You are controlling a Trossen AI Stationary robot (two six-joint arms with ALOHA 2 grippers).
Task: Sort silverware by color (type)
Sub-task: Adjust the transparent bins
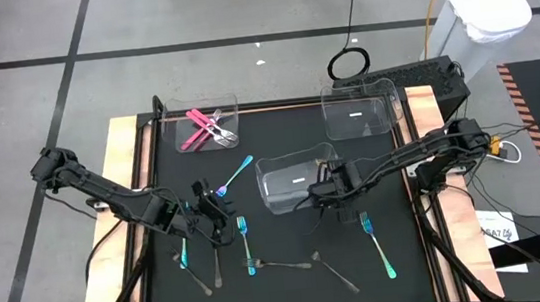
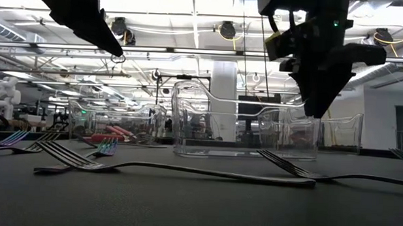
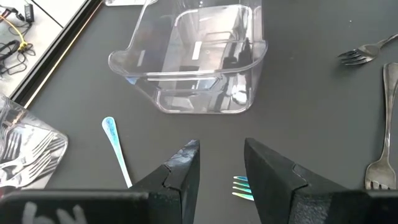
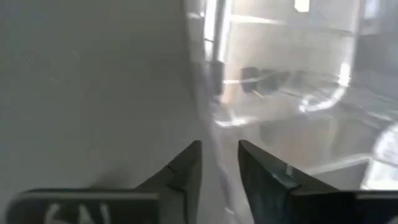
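Note:
Forks and spoons lie scattered on the black mat: a blue spoon (image 1: 237,172), a blue fork (image 1: 244,236), a teal fork (image 1: 376,244) and grey forks (image 1: 284,265) near the front edge. Pink forks (image 1: 205,128) lie in the far-left clear bin. An empty clear bin (image 1: 293,181) stands mid-table. My right gripper (image 1: 322,194) is open around this bin's right wall. My left gripper (image 1: 217,217) hovers open and empty above the mat, with the blue fork's tines (image 3: 241,186) below its fingers. My right gripper comes from above, pointing steeply down, and straddles the middle bin's right wall at its rim (image 4: 217,124), one finger inside the bin and one outside. The bin stands upright with its bottom (image 2: 244,154) on the mat.
A second empty clear bin (image 1: 358,111) stands at the far right. Grey forks (image 2: 172,169) lie across the mat's near part. The blue spoon (image 3: 115,146) lies between my left gripper and the pink-fork bin (image 3: 25,155). The table's wooden border (image 1: 129,186) frames the mat.

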